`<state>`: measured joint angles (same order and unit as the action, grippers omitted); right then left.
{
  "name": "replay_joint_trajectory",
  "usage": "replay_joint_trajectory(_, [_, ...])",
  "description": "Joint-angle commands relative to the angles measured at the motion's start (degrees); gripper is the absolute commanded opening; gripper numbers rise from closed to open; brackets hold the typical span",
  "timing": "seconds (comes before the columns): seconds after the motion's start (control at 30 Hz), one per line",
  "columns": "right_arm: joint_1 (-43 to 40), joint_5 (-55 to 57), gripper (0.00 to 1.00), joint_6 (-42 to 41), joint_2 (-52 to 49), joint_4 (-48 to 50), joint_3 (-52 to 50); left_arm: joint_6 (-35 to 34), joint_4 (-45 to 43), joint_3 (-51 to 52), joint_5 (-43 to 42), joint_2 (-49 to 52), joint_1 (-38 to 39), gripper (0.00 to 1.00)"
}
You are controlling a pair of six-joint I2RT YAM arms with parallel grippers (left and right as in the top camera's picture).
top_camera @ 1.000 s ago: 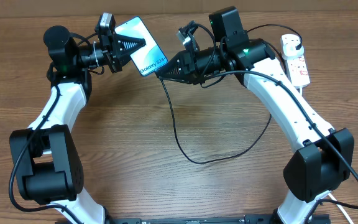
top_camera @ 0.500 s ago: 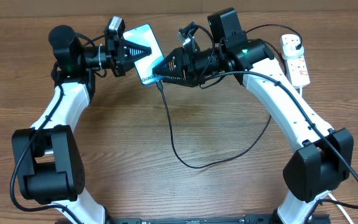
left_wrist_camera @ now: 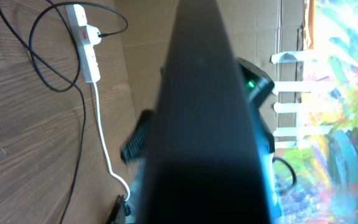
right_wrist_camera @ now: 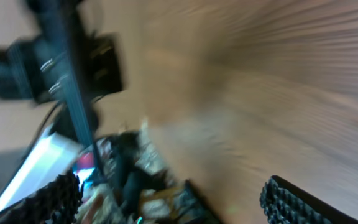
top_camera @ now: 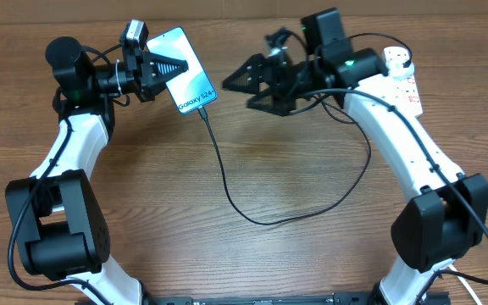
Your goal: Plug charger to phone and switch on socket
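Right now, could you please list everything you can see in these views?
phone: 1, teal screen, held up at back left
charger: 1, black, one end at the phone's lower edge, loops across the table toward the socket
socket: 1, white with red switches, back right
table: 1, brown wood, under everything
left gripper: 1, black, shut on the phone
right gripper: 1, black, open and empty, right of the phone
arms: 2, white and black, one at each side
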<state>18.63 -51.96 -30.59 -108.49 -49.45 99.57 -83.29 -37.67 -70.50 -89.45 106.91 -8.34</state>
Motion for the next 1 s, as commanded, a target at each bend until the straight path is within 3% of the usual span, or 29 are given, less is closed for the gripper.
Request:
replay_joint_trajectory(0.0, [-2.6,11.3,0.94,3.1,1.9,-3.0,1.7,7.6,0.9,-0.3,-1.0,-0.1,0.3,0.04])
replay_joint_trajectory(0.1, [-4.9,14.4,0.95,6.9,1.9,-7.6,1.7,12.6,5.6,0.4,0.1,0.0,0.7,0.04])
replay_joint_trajectory(0.37, [-6.8,22.9,1.0,7.1,1.9,-13.3,1.7,27.6,22.4,1.1,8.9,0.6,2.6,0.04])
replay_joint_trajectory(0.6, [-6.8,29.3,1.0,7.1,1.9,-15.6,1.7,44.9,44.5,1.1,31.9,0.6,5.1,0.04])
replay_joint_trajectory(0.77, [-6.8,31.8,1.0,7.1,1.9,-16.7,1.6,51.9,51.2,1.1,44.9,0.6,9.6,0.04])
replay_joint_trajectory(0.97, [-6.8,31.8,1.0,7.1,1.9,-16.9,1.6,53.6,53.0,1.1,54.0,0.6,14.8,0.04])
